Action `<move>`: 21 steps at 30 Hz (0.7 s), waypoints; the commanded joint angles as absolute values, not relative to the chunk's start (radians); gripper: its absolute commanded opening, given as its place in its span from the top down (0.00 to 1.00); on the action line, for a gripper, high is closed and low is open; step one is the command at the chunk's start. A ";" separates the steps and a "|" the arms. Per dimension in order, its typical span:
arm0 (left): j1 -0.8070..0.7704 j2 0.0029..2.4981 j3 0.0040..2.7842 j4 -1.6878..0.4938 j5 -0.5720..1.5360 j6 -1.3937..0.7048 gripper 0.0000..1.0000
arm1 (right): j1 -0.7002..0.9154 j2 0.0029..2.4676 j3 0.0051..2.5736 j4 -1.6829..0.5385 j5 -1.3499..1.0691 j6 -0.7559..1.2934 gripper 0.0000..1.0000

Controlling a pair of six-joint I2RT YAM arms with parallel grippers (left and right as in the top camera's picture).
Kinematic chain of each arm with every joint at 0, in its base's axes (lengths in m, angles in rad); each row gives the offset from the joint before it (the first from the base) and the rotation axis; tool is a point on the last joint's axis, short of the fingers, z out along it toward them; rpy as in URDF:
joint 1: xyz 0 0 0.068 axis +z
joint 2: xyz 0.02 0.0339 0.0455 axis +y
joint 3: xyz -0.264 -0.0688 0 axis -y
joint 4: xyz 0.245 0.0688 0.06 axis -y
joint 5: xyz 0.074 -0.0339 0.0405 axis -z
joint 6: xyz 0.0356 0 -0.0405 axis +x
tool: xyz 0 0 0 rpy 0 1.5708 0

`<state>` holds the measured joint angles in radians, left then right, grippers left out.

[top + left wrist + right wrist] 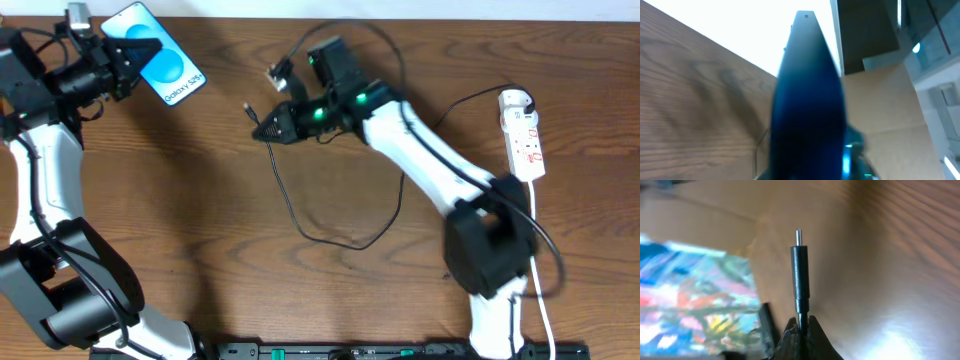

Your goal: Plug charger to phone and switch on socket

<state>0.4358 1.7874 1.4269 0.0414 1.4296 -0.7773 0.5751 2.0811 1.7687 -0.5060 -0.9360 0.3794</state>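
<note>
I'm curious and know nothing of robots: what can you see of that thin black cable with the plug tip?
The thin black charger cable lies in a loose loop on the brown wooden table. Its free end, a black sleeve with a small metal pin, is pinched between the right arm's fingers, plugged into nothing.

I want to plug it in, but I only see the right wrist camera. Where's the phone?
Observer: The phone is near the table's far left corner, held in the left jaws.
Operator: Is my plug close to it?
Observer: No, the plug is apart from it, off to the phone's right.
Operator: Where's the socket?
Observer: The power strip lies by the table's right edge.
</note>
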 commanded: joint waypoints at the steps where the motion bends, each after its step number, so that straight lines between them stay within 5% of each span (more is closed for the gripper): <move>1: 0.400 1.767 1.422 0.047 1.513 -0.764 0.93 | 0.581 2.014 1.771 -0.562 -1.002 0.308 0.99; 10: 0.365 1.767 1.422 0.047 1.537 -0.775 0.93 | 0.578 1.909 1.681 -0.646 -1.002 0.241 0.99; 21: 0.283 1.767 1.422 0.083 1.526 -0.840 0.93 | 0.591 1.744 1.344 -0.040 -1.036 0.601 0.99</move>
<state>0.3107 1.7874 1.4265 0.0505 1.4948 -0.7933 0.5785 1.7821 1.3830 -0.1345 -1.0046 0.4328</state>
